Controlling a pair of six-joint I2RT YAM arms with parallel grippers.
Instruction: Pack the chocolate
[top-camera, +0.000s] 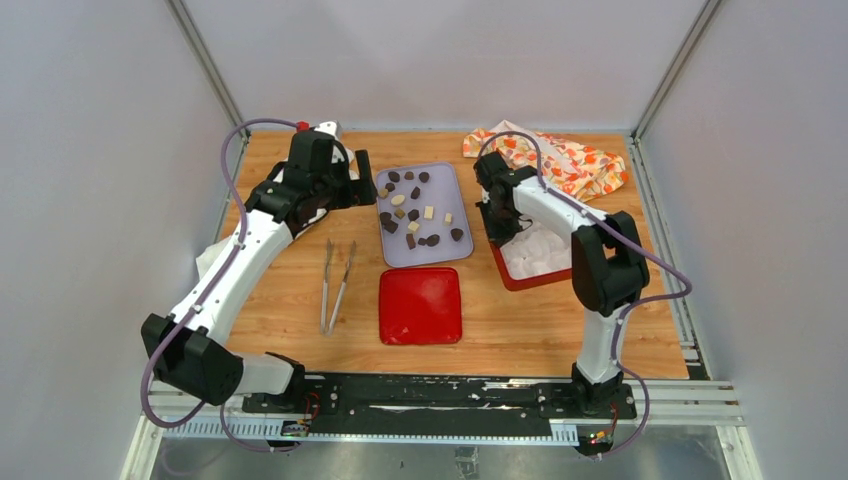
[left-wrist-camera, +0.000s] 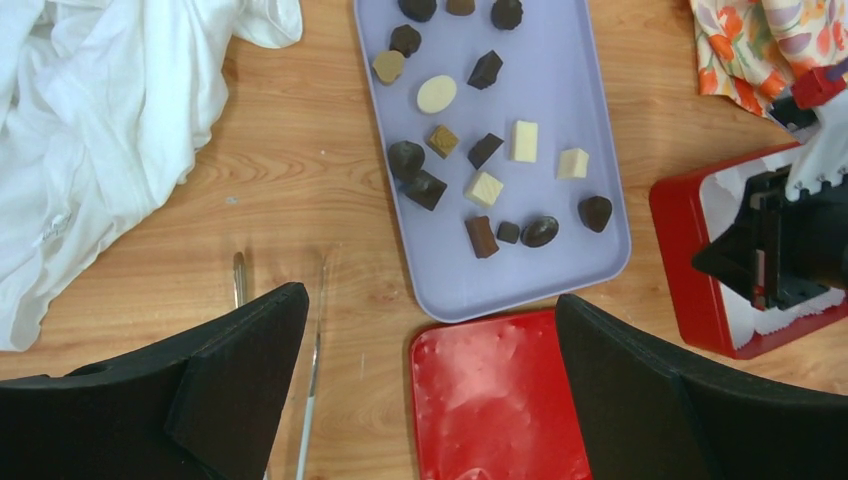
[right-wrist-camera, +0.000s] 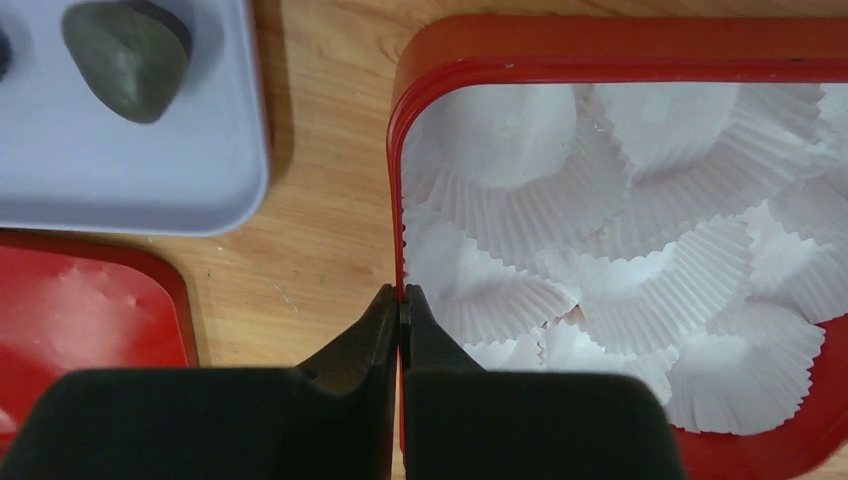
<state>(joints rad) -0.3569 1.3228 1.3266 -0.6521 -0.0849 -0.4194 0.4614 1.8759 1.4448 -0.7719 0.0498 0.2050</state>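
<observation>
Chocolate (left-wrist-camera: 484, 188), eighteen pieces, one lilac tray (left-wrist-camera: 560, 90), one pair of tongs (top-camera: 326, 290)

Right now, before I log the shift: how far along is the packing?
Done: lid off beside the box, cups laid inside. In hand: right gripper pinches the box's rim; left gripper hangs open above the tray. Left: all visible chocolates sit on the tray, none in the cups that show; tongs lie unused.
</observation>
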